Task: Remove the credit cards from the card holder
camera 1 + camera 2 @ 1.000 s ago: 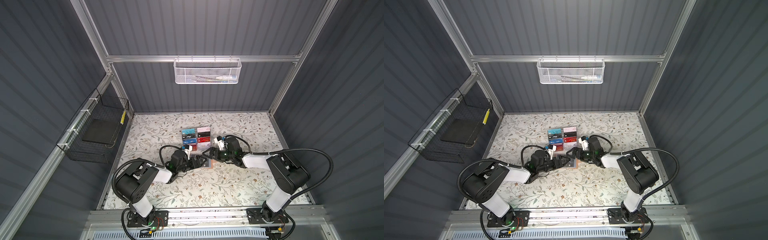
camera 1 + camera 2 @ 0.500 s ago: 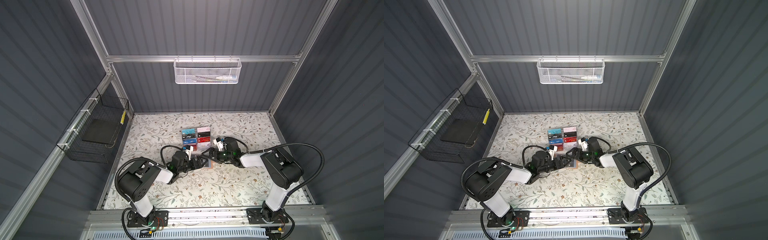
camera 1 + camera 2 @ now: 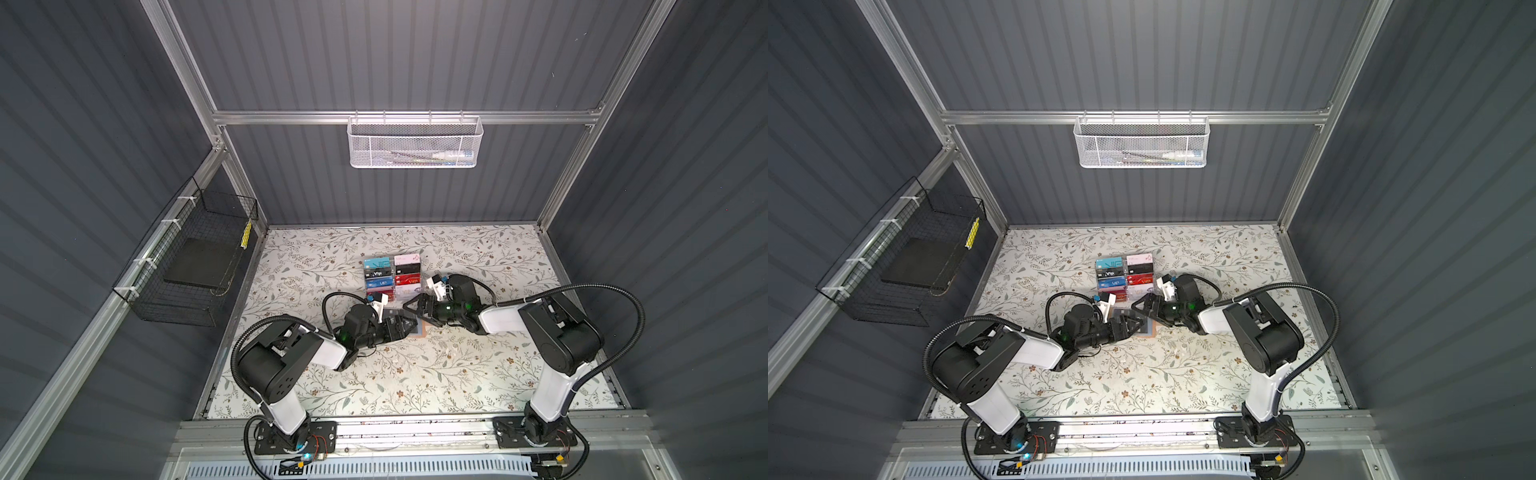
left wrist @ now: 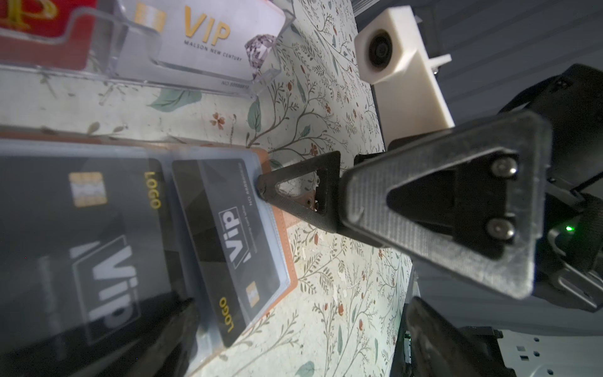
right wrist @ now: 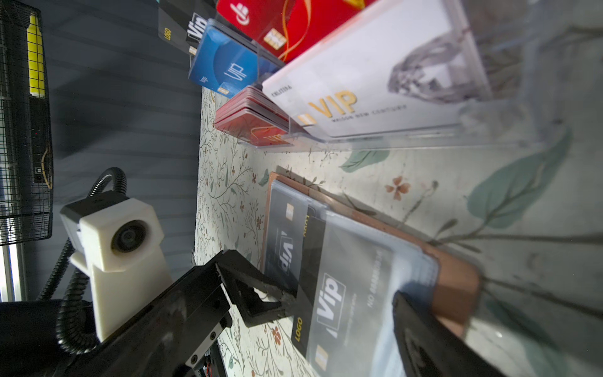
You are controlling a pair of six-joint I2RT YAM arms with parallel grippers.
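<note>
Open card holder (image 3: 420, 331) lies mid-table, at 6 o'clock of a clear rack (image 4: 202, 86), with two black cards (image 4: 228, 235) in its pockets. The left gripper (image 3: 405, 325) sits at its 8 o'clock and the right gripper (image 3: 411, 309) at 2 o'clock, both spread wide (nothing held). The right has edged slightly closer, so the first pull looks imminent.

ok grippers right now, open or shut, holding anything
left gripper: open, holding nothing, a fingertip against a black card
right gripper: open, holding nothing, a fingertip at the card holder edge
</note>
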